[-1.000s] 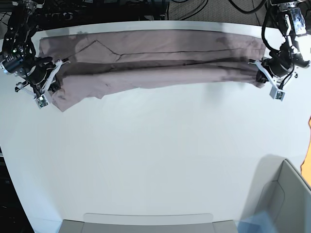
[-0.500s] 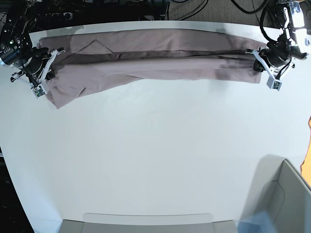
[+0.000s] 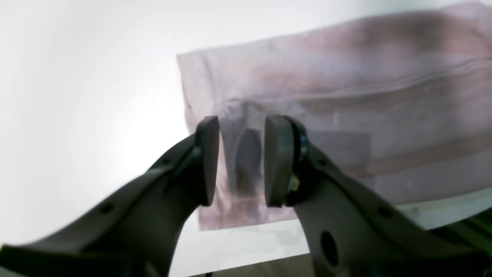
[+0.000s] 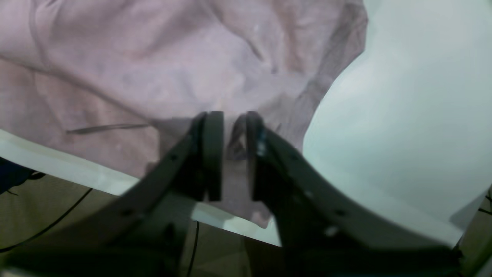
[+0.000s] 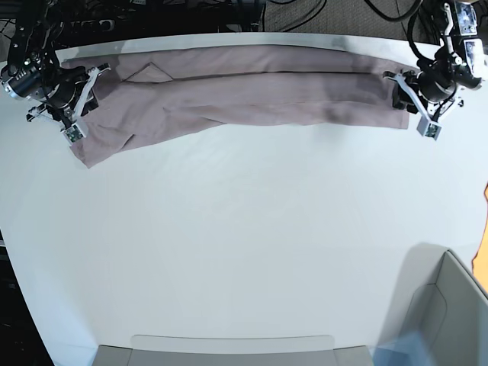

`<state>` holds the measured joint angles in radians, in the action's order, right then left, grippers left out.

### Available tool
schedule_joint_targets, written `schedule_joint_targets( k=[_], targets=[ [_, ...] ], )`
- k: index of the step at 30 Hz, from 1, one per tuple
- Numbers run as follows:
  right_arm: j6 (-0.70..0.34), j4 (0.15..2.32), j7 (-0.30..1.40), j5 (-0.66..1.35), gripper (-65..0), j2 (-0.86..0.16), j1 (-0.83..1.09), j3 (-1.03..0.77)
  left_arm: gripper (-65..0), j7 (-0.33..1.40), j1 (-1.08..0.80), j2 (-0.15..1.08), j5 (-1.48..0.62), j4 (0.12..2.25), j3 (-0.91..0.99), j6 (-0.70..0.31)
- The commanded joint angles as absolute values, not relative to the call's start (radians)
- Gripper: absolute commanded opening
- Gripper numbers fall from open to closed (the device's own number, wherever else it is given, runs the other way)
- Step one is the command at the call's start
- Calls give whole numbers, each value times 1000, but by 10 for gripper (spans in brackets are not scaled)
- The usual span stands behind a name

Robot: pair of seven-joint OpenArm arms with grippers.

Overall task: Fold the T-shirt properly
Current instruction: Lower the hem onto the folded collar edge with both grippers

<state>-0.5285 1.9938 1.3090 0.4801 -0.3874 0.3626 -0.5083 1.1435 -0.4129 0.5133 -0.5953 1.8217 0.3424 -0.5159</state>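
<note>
The dusty mauve T-shirt (image 5: 244, 91) lies flat as a long, narrow folded strip along the table's far edge, with one looser corner sagging toward the near left. My left gripper (image 5: 412, 103) is at the strip's right end. In the left wrist view its jaws (image 3: 240, 127) stand apart over the cloth's corner (image 3: 346, 77), gripping nothing. My right gripper (image 5: 85, 101) is at the strip's left end. In the right wrist view it (image 4: 232, 119) shows a narrow gap above wrinkled cloth (image 4: 153, 57) near the table's edge.
The white table (image 5: 244, 229) stretches toward the front. A grey bin (image 5: 450, 305) stands at the near right corner and a grey tray (image 5: 229, 351) at the front edge. Black cables and arm bases lie beyond the far edge.
Both grippers carried the held fold toward the far edge, then opened and let go. The lifted cloth now rests flat on the lower layer.
</note>
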Motion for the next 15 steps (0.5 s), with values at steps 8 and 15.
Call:
schedule_joint_targets(
  k=[8,15],
  targets=[
    [-538,2008,1300,487,-471,-404,352,-515,-451,1079,-415,538,-591,1836,349,-503],
    [-538,2008,1300,492,-471,-404,352,-515,-451,1023,-432,538,-591,1828,351,-501]
  ],
)
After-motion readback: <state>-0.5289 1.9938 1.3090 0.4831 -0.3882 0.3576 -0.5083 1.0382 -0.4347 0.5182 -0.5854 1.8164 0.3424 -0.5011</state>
